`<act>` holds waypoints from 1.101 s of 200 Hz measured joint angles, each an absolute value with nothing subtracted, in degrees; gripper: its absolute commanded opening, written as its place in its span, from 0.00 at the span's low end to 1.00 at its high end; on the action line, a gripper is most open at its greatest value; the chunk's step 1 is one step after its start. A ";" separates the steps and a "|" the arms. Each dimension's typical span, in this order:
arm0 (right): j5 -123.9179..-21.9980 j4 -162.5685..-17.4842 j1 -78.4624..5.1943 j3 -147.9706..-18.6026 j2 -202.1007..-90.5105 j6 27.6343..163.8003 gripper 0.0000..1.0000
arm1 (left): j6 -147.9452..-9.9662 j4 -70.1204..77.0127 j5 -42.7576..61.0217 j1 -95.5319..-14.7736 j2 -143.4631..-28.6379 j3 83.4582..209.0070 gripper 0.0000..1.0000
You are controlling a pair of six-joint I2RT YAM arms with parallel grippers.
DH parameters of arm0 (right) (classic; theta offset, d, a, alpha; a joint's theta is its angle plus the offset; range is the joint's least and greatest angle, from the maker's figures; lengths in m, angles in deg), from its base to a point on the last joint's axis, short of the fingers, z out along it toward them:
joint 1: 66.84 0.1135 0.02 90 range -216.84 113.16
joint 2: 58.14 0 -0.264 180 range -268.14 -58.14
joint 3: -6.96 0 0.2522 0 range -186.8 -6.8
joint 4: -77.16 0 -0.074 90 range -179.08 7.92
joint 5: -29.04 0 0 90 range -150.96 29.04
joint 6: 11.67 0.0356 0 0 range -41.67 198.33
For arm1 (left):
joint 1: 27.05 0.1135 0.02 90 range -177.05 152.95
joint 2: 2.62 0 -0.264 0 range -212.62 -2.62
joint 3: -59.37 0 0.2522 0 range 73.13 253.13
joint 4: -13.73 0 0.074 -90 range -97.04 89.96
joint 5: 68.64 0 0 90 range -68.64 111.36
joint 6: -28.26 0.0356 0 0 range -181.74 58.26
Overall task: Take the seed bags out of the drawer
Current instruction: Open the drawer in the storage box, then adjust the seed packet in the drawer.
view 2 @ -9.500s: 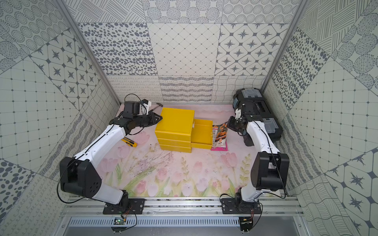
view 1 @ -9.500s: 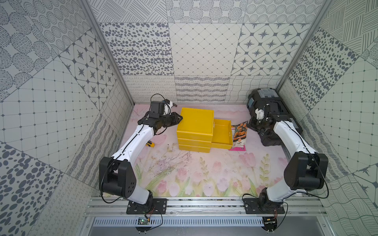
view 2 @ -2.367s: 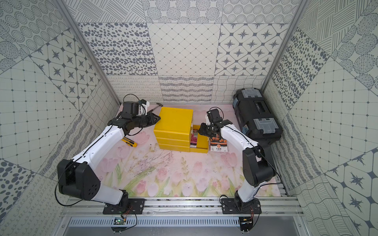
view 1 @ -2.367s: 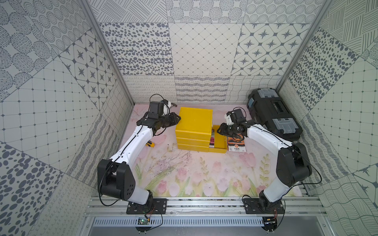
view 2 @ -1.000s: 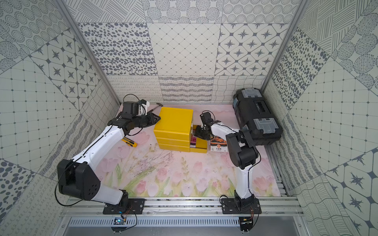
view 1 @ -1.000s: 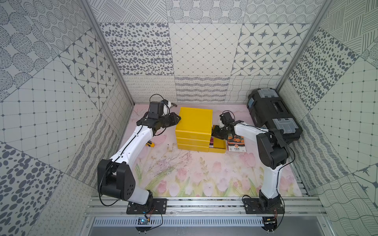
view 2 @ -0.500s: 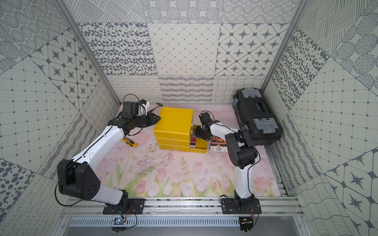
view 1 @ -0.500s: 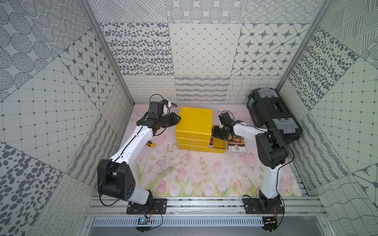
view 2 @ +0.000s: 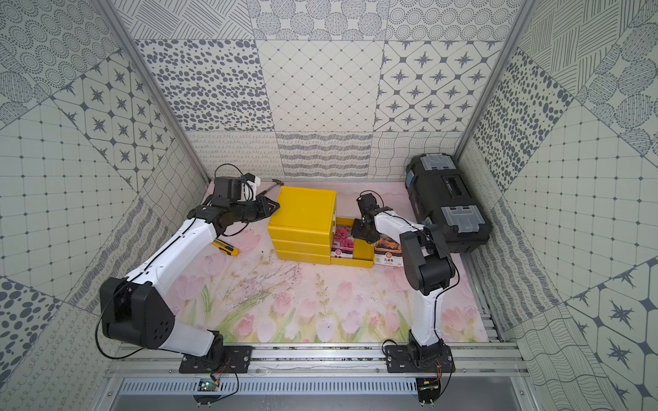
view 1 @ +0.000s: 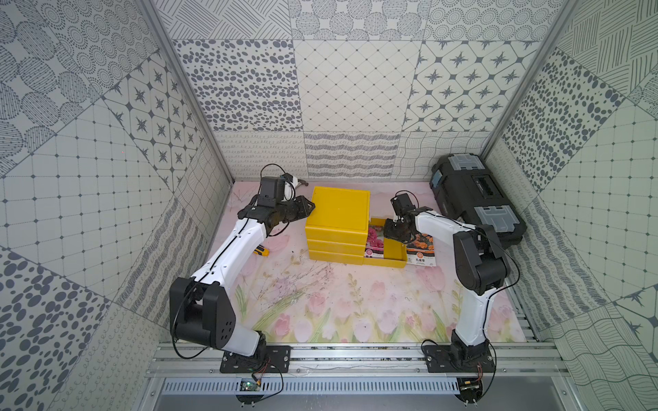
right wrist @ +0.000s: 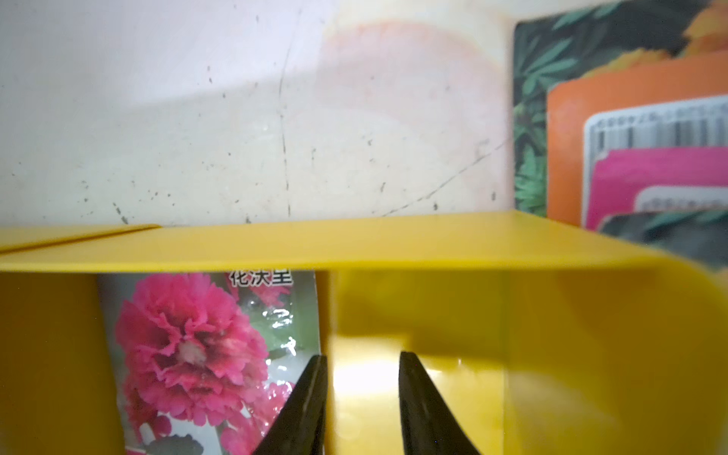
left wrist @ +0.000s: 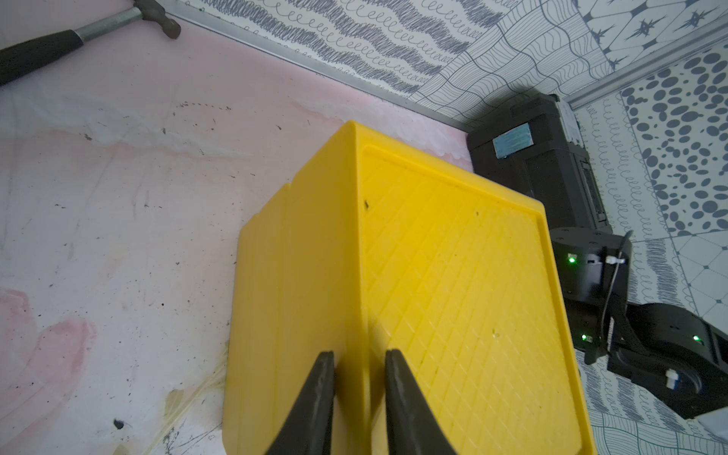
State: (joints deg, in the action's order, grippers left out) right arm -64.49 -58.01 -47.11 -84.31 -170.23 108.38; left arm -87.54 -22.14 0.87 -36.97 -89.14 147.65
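— How do the jaws of the right gripper (right wrist: 362,354) stand?

— Partly open, with a moderate gap and nothing held. They reach down inside the pulled-out drawer (right wrist: 354,240), tips over its bare yellow floor.

— And the seed bags?

— A pink-flower bag (right wrist: 189,354) lies flat in that drawer, face up, just beside one fingertip. Its edge runs right along that finger, outside the gap. Whether the two touch I cannot tell. In both top views it sits right of centre, between the yellow cabinet (view 1: 338,210) and the gripper.

— Any outside the drawer?

— Yes. An orange bag (view 1: 422,245) lies on the flowered mat (view 1: 338,302) just right of the drawer, partly under the right arm. The right wrist view shows more packets overlapping there, beyond the drawer's wall.

— The left gripper (left wrist: 359,351)?

— Its jaws stand only a narrow slit apart, at the cabinet's upper-left corner in the top views. They sit astride its top edge and grip nothing that shows. It is well apart from every bag.
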 measured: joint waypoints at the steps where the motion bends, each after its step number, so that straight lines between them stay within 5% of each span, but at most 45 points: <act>1: -64.58 -58.01 -47.11 -84.31 -170.21 108.35 0.40 | -87.54 -22.14 0.87 -36.97 -89.14 147.65 0.25; 154: -67.02 -57.37 -44.23 -84.79 -169.75 109.47 0.49 | -87.56 -22.14 0.76 -36.97 -89.16 147.65 0.25; 220: -68.31 -58.79 -43.92 -84.84 -171.87 110.15 0.44 | -87.56 -22.12 0.76 -36.97 -89.16 147.65 0.25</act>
State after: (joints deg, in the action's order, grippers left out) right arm -68.31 -58.79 -43.92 -84.84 -171.87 110.15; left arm -87.56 -22.12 0.76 -36.97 -89.16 147.65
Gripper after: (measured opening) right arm 0.456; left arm 0.250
